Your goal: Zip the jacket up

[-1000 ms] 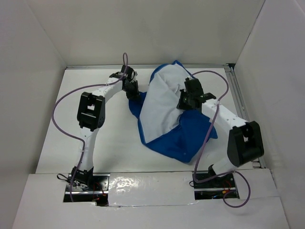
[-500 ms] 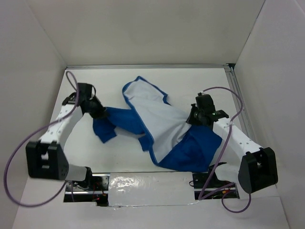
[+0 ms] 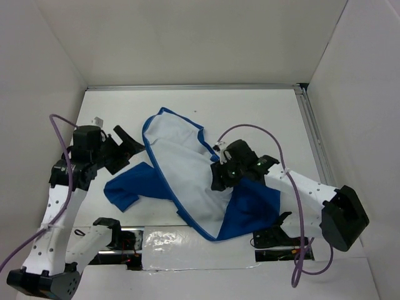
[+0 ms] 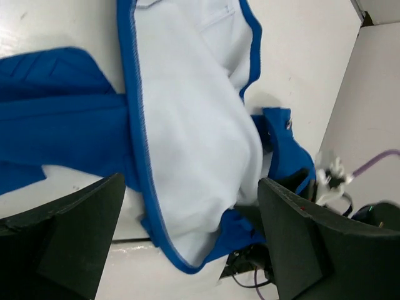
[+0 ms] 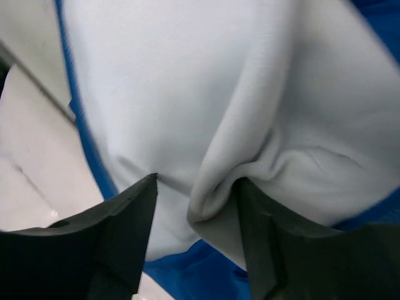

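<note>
The jacket [image 3: 181, 162] lies crumpled mid-table with its white lining up, blue edging round it, and a blue sleeve [image 3: 128, 187] trailing left. My left gripper [image 3: 128, 149] hovers just left of the jacket, jaws wide open and holding nothing. In the left wrist view the jacket [image 4: 187, 125] sits beyond the left gripper [image 4: 190, 240]. My right gripper [image 3: 219, 177] is raised over the lining at the jacket's right side. In the right wrist view the right gripper [image 5: 197, 240] has its jaws apart, with a raised fold of lining [image 5: 231, 181] resting against the right-hand finger and clear of the other.
White walls close in the table on three sides. A metal rail [image 3: 312, 131] runs along the right edge. A shiny taped ledge [image 3: 187, 240] and both arm bases line the near edge. Purple cables [image 3: 56, 128] loop off each arm.
The left gripper let go of the blue sleeve, opened wide and drew back left. The right gripper moved left and nearer while its jaws opened. The jacket shifted left.
</note>
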You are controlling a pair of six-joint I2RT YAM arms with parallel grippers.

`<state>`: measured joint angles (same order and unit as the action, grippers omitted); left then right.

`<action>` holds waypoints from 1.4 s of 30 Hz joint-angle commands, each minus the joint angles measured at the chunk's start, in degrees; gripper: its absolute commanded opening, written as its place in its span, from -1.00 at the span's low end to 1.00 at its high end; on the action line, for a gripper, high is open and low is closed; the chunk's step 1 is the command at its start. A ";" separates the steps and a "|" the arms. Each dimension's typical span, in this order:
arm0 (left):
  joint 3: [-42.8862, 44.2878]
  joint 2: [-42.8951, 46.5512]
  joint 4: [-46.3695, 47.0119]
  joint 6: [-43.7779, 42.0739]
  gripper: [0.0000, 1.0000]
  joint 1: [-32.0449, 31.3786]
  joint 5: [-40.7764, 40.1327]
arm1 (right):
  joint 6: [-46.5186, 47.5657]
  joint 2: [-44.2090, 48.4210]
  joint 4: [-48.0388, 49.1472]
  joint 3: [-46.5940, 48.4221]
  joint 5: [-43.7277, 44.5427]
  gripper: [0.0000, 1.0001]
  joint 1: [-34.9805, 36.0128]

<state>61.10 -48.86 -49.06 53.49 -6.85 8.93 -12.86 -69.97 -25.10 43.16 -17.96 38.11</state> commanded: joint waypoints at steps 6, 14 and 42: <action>12.52 -25.64 10.82 -11.02 0.99 3.77 4.42 | -1.53 0.80 -0.91 3.68 5.02 0.55 6.81; 42.93 -60.01 10.92 -27.91 0.98 -0.96 -1.44 | -14.97 2.92 -8.20 14.40 19.32 0.91 -9.97; 70.03 -97.03 15.13 -35.21 0.98 -1.06 -3.75 | -16.66 -28.20 -3.03 26.72 14.00 0.87 -19.39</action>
<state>128.79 -143.72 -34.39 19.44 -7.97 3.90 -28.32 -98.08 -31.51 71.42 -1.43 18.37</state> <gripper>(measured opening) 0.993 0.939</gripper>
